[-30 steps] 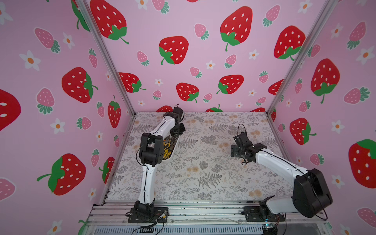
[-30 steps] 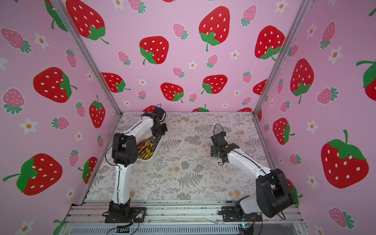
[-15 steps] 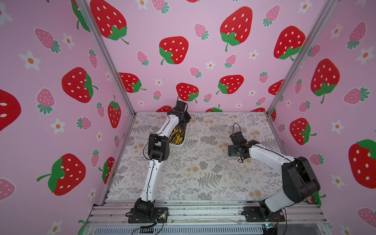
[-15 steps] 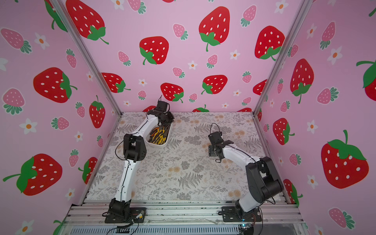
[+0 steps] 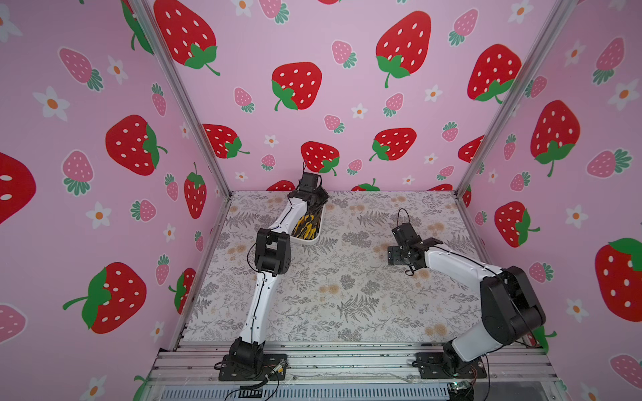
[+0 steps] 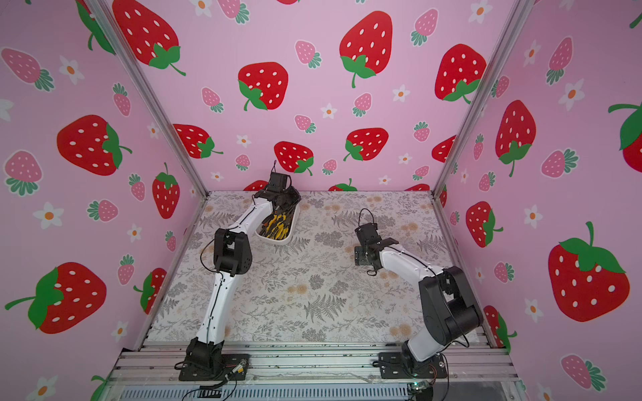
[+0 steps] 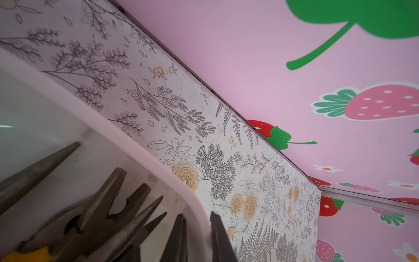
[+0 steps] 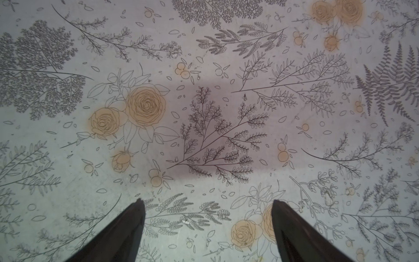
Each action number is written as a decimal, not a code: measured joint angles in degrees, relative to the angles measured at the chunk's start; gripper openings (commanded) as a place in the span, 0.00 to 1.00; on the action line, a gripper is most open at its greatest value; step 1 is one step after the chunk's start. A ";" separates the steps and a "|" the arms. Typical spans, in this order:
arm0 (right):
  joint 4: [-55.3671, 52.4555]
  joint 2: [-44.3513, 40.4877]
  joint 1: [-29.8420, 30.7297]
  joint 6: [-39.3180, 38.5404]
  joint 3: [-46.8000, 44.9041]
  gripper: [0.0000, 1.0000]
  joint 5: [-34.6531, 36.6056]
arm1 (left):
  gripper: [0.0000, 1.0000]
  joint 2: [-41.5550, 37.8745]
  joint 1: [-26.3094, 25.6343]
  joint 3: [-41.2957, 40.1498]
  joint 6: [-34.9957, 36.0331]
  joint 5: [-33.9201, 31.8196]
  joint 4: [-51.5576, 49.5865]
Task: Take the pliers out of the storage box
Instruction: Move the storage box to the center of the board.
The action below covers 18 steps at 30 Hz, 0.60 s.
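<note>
The white storage box [image 5: 314,239] [image 6: 283,240] lies near the back of the floral table, full of pliers [image 5: 305,224] [image 6: 278,222] with yellow and orange handles. My left gripper [image 5: 315,202] [image 6: 289,201] is at the box's far end. In the left wrist view it [image 7: 197,217] is shut on the box's rim [image 7: 136,147], one finger inside and one outside. Dark plier jaws [image 7: 102,204] lie just inside the wall. My right gripper [image 5: 394,255] [image 6: 361,256] [image 8: 207,203] hangs open over bare table at centre right, holding nothing.
Pink strawberry walls close in the table on the left, back and right; the back wall [image 7: 294,79] stands close behind the box. The aluminium rail [image 5: 347,361] with both arm bases runs along the front edge.
The left arm has stretched out and drawn the storage box away from the left wall toward the back centre. The right gripper has shifted slightly and stays open.
</note>
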 measured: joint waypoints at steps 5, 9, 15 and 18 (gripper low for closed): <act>0.00 -0.11 0.00 -0.07 0.00 0.93 -0.68 | 0.70 -0.37 0.15 -3.63 -1.40 3.32 7.85; -0.02 -0.90 0.00 -0.09 0.00 0.92 -1.16 | 0.74 -2.38 0.20 -6.69 -0.63 4.26 11.52; -0.20 -3.37 0.24 -0.09 0.00 0.92 -1.86 | 0.74 -7.54 0.79 -13.70 1.29 4.57 12.02; -0.22 -4.70 0.90 -0.02 0.00 0.91 -2.03 | 0.73 -12.41 1.27 -15.58 4.31 4.72 8.07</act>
